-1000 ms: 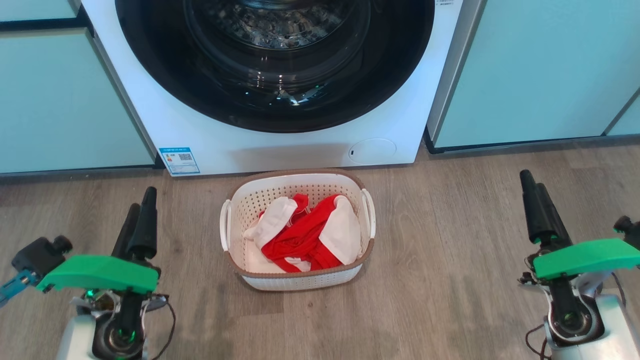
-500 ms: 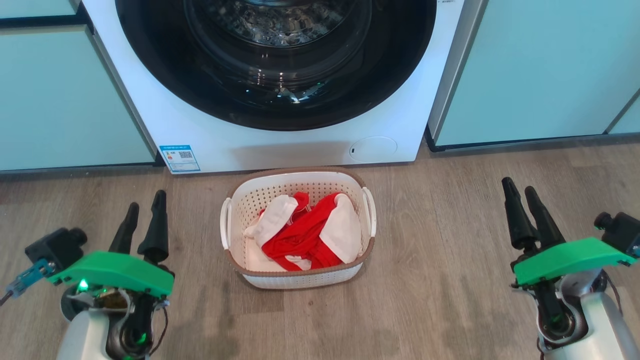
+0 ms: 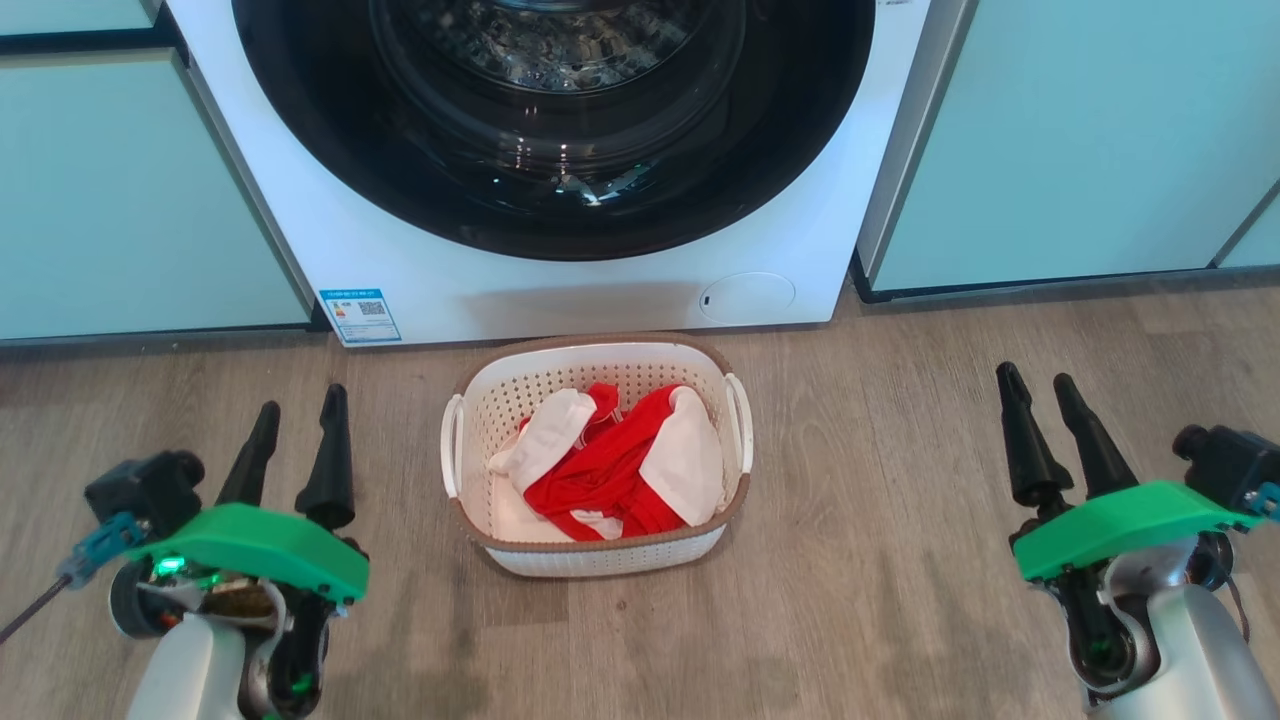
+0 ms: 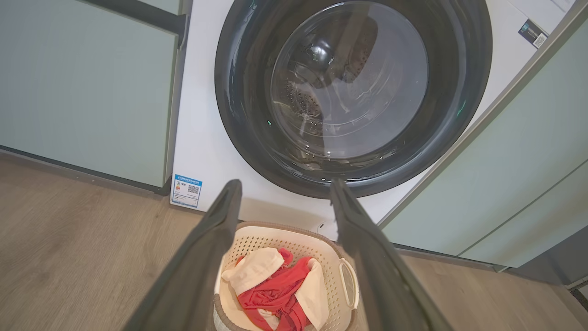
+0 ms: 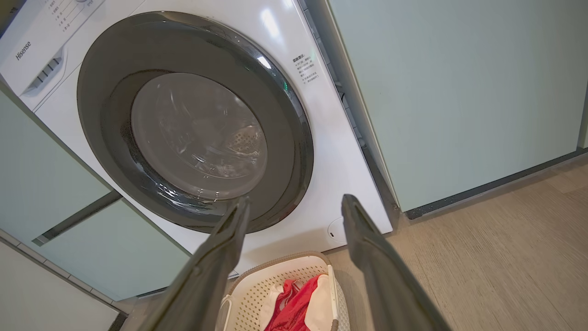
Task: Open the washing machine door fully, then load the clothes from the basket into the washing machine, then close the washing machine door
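Wood floor (image 3: 880,560): your left gripper (image 3: 301,400) and right gripper (image 3: 1033,376) gape empty, basket (image 3: 560,380) of clothes (image 3: 600,480) between them, washing machine door (image 3: 290,100) shut ahead.

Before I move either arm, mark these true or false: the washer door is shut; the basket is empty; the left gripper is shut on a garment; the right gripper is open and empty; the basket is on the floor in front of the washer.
1. The washing machine door is shut. True.
2. The basket is empty. False: red and white clothes lie in it.
3. The left gripper is shut on a garment. False: it is open and holds nothing, above the wooden floor to the left of the basket.
4. The right gripper is open and empty. True.
5. The basket stands on the floor in front of the washing machine. True.
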